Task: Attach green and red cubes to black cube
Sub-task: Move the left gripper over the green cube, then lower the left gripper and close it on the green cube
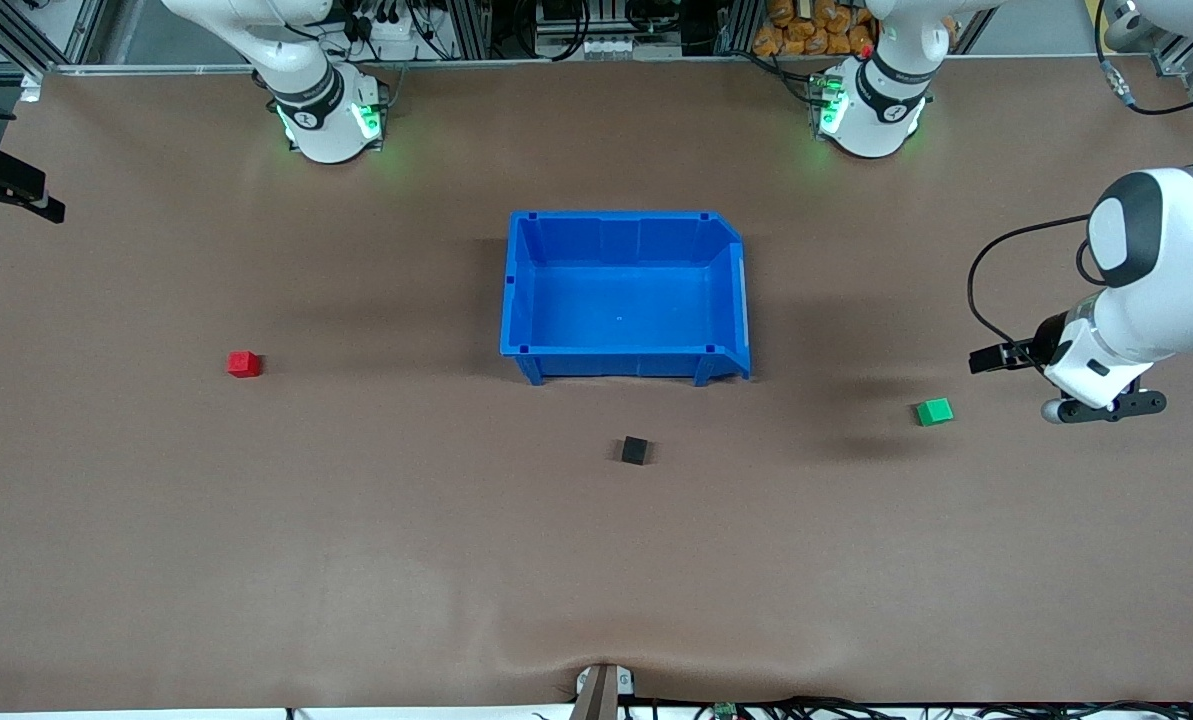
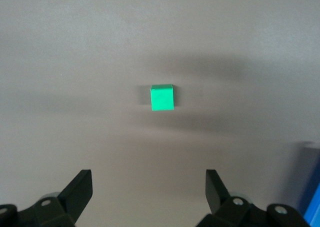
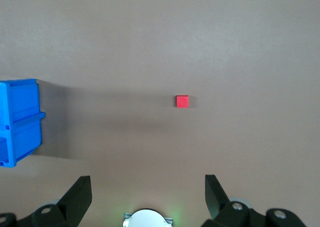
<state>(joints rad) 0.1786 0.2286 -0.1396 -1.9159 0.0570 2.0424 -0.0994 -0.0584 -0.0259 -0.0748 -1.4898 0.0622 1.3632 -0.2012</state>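
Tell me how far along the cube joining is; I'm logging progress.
Nothing is joined yet: the red cube, black cube and green cube lie apart on the table. In hand: the left gripper hangs open above the green cube, the right gripper open above the red. Both pickups and both attachments remain.

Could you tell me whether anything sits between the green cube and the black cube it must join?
Nothing visible does. Bare table lies between the green cube and the black cube; the blue bin stands farther from the front camera, off that path.
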